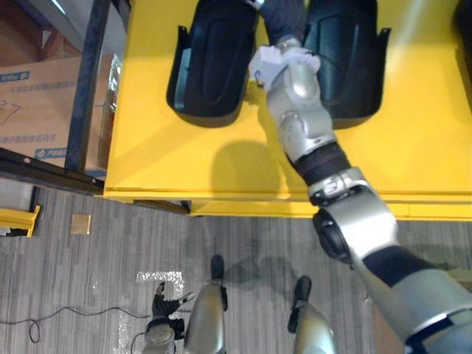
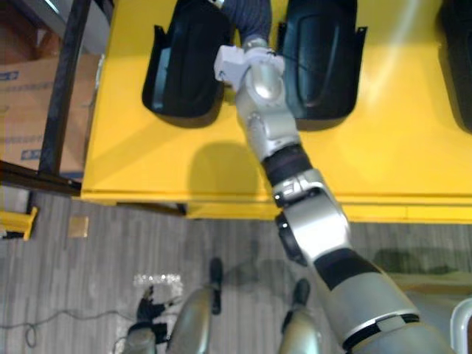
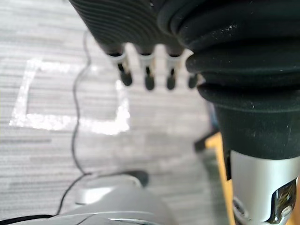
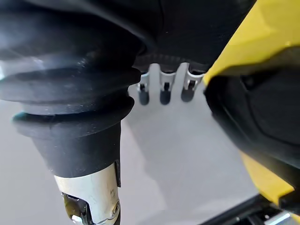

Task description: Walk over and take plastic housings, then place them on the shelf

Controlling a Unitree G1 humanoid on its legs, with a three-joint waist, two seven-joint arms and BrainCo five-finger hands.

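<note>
Two black plastic housings lie side by side on the yellow shelf top (image 1: 184, 162): one at the left (image 1: 210, 59) and one at the right (image 1: 346, 59). My right arm stretches over the shelf between them, and my right hand (image 1: 286, 18) is at the far edge of the view under its dark cover. Its fingers (image 4: 161, 91) are straight and hold nothing, with a black housing (image 4: 262, 117) close beside them. My left hand (image 1: 161, 304) hangs low by the floor, its fingers (image 3: 149, 77) straight and empty.
A third black housing (image 2: 461, 59) lies at the shelf's far right. Left of the shelf stand a dark metal rack post (image 1: 88, 81) and a cardboard box (image 1: 37, 110). White tape marks (image 1: 158, 278) and a small tan tile (image 1: 80, 223) are on the grey floor.
</note>
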